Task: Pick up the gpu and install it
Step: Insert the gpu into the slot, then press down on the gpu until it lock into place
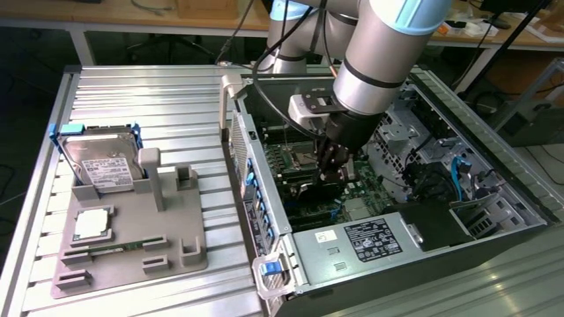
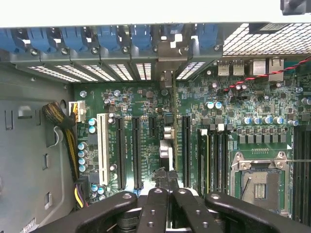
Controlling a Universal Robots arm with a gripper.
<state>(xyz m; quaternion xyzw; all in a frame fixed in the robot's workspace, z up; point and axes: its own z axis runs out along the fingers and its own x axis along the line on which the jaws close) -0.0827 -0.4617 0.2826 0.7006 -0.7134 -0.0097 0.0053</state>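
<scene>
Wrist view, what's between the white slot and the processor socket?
In the wrist view: black expansion slots, the gpu seen edge-on and held in the shut gripper, then the memory slots.

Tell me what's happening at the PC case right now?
The arm has reached down into the open computer case, and its gripper is shut on the gpu. The card stands on edge over the motherboard, its bracket end up against the rear slot openings, among the long black expansion slots. On the grey tray beside the case sits a hard drive.
</scene>
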